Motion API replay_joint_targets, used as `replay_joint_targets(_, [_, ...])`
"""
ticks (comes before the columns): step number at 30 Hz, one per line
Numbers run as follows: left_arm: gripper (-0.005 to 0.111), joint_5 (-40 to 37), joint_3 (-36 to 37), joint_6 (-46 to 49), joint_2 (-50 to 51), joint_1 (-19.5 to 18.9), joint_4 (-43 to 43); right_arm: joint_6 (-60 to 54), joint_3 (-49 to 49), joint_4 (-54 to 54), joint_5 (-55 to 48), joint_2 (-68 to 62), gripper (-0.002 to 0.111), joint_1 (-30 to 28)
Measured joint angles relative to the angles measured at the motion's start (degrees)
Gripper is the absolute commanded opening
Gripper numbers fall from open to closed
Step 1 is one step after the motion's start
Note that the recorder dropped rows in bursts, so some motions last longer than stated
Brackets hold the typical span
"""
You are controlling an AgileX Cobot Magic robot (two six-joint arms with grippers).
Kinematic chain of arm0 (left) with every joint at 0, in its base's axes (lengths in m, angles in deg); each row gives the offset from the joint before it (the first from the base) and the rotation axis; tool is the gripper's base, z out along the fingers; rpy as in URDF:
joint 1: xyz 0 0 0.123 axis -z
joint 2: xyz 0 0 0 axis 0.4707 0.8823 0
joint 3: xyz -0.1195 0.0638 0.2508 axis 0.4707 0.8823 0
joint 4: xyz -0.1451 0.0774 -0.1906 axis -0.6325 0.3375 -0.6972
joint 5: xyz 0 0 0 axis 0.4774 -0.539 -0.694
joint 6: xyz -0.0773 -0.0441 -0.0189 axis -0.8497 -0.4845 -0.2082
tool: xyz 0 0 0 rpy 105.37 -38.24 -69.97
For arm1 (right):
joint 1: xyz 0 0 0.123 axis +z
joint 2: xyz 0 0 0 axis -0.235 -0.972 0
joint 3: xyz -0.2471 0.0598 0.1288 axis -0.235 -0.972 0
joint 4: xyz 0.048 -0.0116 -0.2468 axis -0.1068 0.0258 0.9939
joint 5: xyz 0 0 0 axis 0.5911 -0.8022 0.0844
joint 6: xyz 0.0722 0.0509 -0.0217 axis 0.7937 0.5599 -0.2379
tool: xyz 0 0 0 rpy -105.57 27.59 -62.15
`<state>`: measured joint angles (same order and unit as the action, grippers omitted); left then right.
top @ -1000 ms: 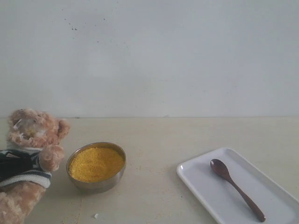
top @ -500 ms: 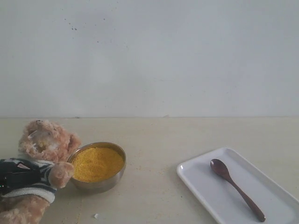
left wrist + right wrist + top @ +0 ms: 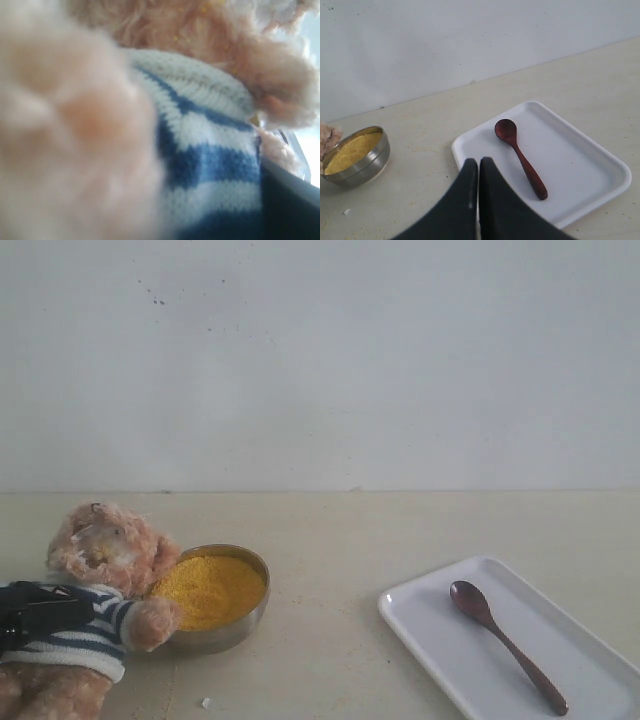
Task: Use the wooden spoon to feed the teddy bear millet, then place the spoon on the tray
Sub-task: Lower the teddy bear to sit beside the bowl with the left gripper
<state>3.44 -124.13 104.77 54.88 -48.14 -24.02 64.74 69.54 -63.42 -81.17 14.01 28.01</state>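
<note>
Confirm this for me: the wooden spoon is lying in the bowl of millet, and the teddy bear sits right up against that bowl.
Not quite. The wooden spoon lies on the white tray, well apart from the bowl; the exterior view shows it. The millet has no spoon in it. The teddy bear does sit right up against that bowl.

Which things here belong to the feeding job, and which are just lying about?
Job:
teddy bear
millet in its steel bowl
wooden spoon
tray

Lying about:
white crumb on the table
stray grains near the bowl
</note>
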Motion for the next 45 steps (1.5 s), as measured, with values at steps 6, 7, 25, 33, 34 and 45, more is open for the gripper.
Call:
replay_joint_targets(6, [0.073, 0.0, 0.0, -1.34, 0.0, 0.0, 0.0, 0.0, 0.0, 0.0, 0.0, 0.0, 0.0, 0.0])
replay_joint_targets(7, [0.073, 0.0, 0.0, -1.5, 0.0, 0.0, 0.0, 0.0, 0.0, 0.0, 0.0, 0.0, 0.0, 0.0])
replay_joint_targets(25, [0.088, 0.0, 0.0, -3.17, 0.0, 0.0, 0.0, 0.0, 0.0, 0.0, 0.0, 0.0, 0.0, 0.0])
replay_joint_targets(33, [0.103, -0.41, 0.0, -6.14, 0.0, 0.0, 0.0, 0.0, 0.0, 0.0, 0.0, 0.0, 0.0, 0.0])
replay_joint_targets(34, [0.103, -0.41, 0.0, -6.14, 0.0, 0.0, 0.0, 0.0, 0.0, 0.0, 0.0, 0.0, 0.0, 0.0])
replay_joint_targets(45, [0.103, -0.89, -2.15, -7.08, 0.0, -2.2, 0.0, 0.0, 0.0, 0.0, 0.0, 0.0, 0.0, 0.0])
